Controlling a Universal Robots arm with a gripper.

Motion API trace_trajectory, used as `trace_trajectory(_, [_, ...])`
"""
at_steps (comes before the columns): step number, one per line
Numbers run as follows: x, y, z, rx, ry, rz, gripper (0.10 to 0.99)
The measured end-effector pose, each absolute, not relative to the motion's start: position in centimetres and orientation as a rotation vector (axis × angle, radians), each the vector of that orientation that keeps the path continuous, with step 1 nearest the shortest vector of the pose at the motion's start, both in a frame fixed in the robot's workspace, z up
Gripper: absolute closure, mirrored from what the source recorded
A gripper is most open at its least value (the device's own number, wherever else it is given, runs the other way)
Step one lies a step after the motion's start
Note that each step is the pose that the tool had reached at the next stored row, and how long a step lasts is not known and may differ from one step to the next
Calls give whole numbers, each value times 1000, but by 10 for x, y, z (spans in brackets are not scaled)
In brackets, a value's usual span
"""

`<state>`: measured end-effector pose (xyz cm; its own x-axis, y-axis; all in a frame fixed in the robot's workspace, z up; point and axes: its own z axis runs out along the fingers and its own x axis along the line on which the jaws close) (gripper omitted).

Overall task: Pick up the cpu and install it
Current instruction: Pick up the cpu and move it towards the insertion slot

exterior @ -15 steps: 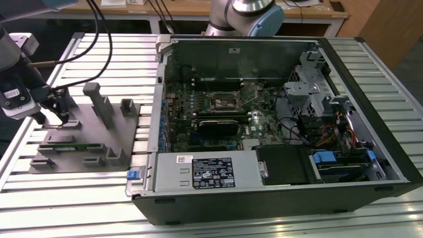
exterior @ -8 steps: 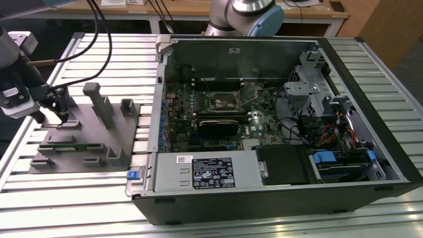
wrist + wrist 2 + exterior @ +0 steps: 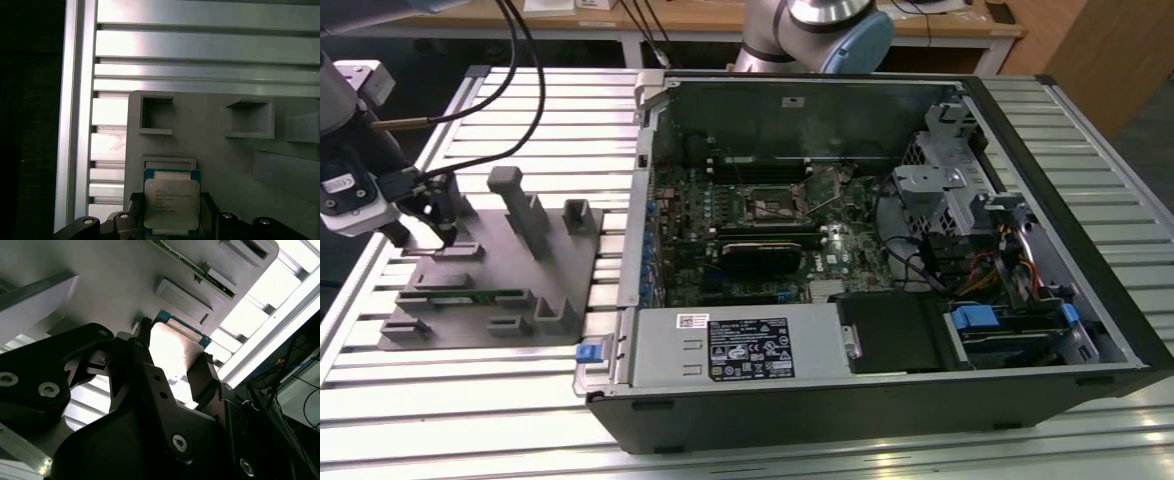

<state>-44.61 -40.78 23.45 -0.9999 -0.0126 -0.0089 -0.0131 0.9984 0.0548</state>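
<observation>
A single robot arm's claw [image 3: 424, 238] hangs over the far-left corner of a grey fixture [image 3: 494, 270], seen from the exterior view. The fixture lies on a table [image 3: 454, 400] of pale metal slats. In the first wrist view the cpu [image 3: 171, 202] sits directly between the claw's 2 dark fingers [image 3: 137, 215], at the fixture's edge, just beside a shallow framed pocket. The fingers press against 2 opposite edges of the cpu, so the claw looks clenched on it. The cpu is raised clear of the fixture. The cpu is held flat, face up, square to the fixture's edge. It is close to square, so it has no marked long axis. Its top is a pale silver plate with faint print, bordered by a thin green rim. On the fixture, farther from the claw, a thin green strip [image 3: 470, 297] rests in a slot. To the exterior view's right of the fixture, just beside it, stands an open black case [image 3: 881, 400] with its board [image 3: 720, 200] exposed.
</observation>
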Motion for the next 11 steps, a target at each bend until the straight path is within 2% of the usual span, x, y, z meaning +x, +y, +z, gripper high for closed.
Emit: trace_trajectory(11, [-446,-408,241,-20,3132,89,541])
